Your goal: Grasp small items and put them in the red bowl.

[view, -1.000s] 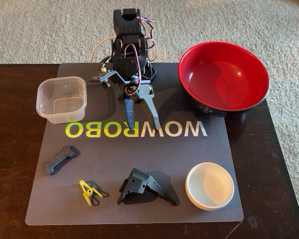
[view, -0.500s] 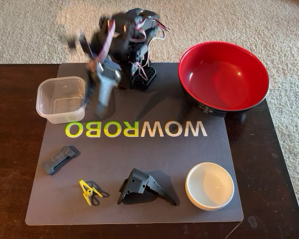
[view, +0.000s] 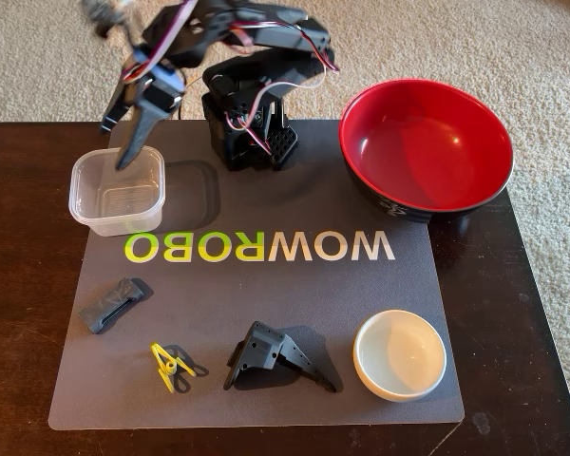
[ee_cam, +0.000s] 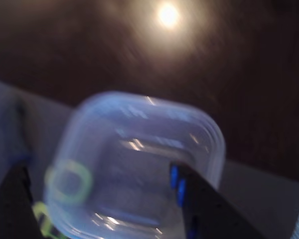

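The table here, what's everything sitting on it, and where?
Tub: one, clear plastic, mat's far left corner in the fixed view; empty.
Red bowl: one, red inside, black outside, far right, partly off the mat; empty.
White dish: one, near right corner of the mat.
Bracket: one, black, near edge, middle.
Clip: one, yellow, near edge, left of the bracket.
Ribbed block: one, dark grey, left side, below the tub.
Mat: one, grey, printed WOWROBO, on the dark table.
Carpet: beige, beyond the table.
Arm: one, black with wires, at the mat's far edge.
Gripper: one, open, above the tub's far rim.
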Robot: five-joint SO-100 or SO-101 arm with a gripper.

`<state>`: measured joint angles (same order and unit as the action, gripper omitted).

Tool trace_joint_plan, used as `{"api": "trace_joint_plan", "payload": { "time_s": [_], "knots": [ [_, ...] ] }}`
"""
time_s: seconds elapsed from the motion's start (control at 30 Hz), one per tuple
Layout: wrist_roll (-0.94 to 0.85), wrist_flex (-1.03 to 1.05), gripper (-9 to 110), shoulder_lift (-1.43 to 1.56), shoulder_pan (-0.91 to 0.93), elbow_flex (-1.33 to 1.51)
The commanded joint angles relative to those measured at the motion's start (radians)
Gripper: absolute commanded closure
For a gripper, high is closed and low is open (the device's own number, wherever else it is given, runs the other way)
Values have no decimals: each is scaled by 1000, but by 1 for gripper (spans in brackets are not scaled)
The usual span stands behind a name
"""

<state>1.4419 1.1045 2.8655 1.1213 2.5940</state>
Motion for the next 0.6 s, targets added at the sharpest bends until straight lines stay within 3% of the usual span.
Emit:
{"api": "trace_joint_plan", "payload": {
  "time_s": [0.0,0.27,0.47,0.57],
  "knots": [
    [98,-38,63,-121,41,15],
    [144,-63,61,-255,-66,20],
    [164,-77,60,-169,-227,74],
    [265,-115,60,-75,-241,183]
  ]
}}
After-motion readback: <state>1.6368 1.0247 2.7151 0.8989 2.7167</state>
